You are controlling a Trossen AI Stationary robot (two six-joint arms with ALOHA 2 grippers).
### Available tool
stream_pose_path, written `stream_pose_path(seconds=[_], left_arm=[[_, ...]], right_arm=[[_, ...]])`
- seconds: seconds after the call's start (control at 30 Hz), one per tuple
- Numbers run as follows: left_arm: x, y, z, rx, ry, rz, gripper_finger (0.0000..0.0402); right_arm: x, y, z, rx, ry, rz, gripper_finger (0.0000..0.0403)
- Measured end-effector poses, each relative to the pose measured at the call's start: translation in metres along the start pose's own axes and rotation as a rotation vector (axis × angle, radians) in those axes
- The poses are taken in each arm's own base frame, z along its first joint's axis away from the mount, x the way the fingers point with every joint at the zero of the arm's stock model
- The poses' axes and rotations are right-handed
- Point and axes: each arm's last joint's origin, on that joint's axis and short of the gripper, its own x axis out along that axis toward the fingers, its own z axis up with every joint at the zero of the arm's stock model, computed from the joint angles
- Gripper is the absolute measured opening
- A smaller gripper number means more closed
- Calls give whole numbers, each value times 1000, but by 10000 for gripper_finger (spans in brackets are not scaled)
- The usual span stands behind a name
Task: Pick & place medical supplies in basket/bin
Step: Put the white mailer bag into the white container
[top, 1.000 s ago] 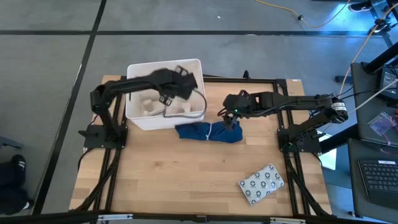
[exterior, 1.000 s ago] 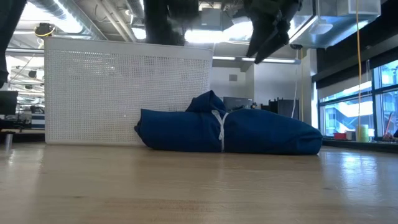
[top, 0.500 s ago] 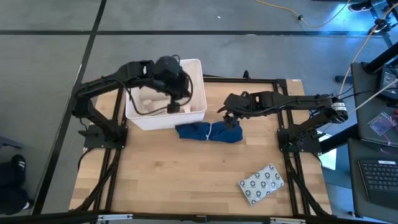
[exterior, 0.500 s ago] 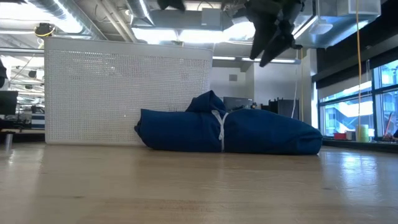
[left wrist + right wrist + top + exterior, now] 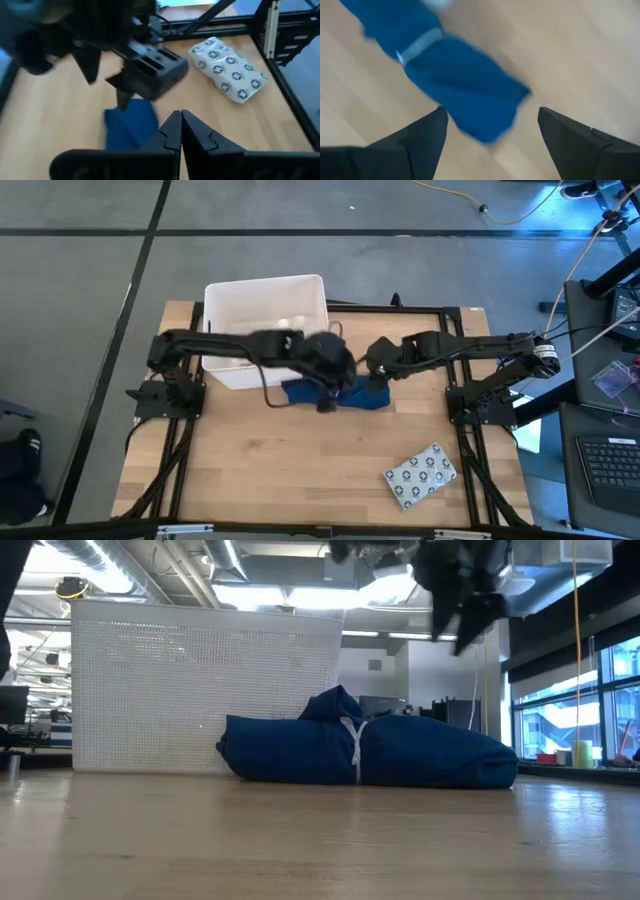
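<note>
The white bin (image 5: 262, 315) stands at the table's far left; its perforated wall (image 5: 200, 685) shows in the low view. A dark blue cloth bundle (image 5: 345, 393) lies on the table just in front of the bin's right corner. My left gripper (image 5: 179, 125) is shut and hangs above the cloth's left part, holding nothing. My right gripper (image 5: 490, 135) is open above the cloth's right end (image 5: 465, 85), clear of it. A grey dotted blister pack (image 5: 421, 475) lies flat near the table's near right corner.
The two arms' heads are close together over the cloth (image 5: 370, 750); the right arm's gripper (image 5: 150, 75) shows just ahead in the left wrist view. Bare wood lies between the cloth and the blister pack (image 5: 230, 70). Black frame rails run along the table's edges.
My left arm has swung out from above the bin toward the table's near and right side, and now hangs over the blue cloth, blurred with motion. My right gripper has shifted a little toward the table's right edge. The cloth and blister pack have stayed put.
</note>
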Motion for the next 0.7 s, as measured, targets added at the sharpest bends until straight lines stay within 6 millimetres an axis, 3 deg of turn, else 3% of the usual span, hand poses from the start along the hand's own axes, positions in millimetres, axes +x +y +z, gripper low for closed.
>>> stream_pose_path(seconds=[0.2, 0.43, 0.7], left_arm=[[33, -20, -2, -32, -29, -42, 2], [34, -39, 5, 4, -105, -72, 2], [35, -46, 1, -22, -63, -83, 2]], right_arm=[[-15, -2, -25, 46, 138, -34, 310], [-44, 5, -51, 184, 111, 59, 310], [-51, 32, -83, 349, 200, 111, 310]])
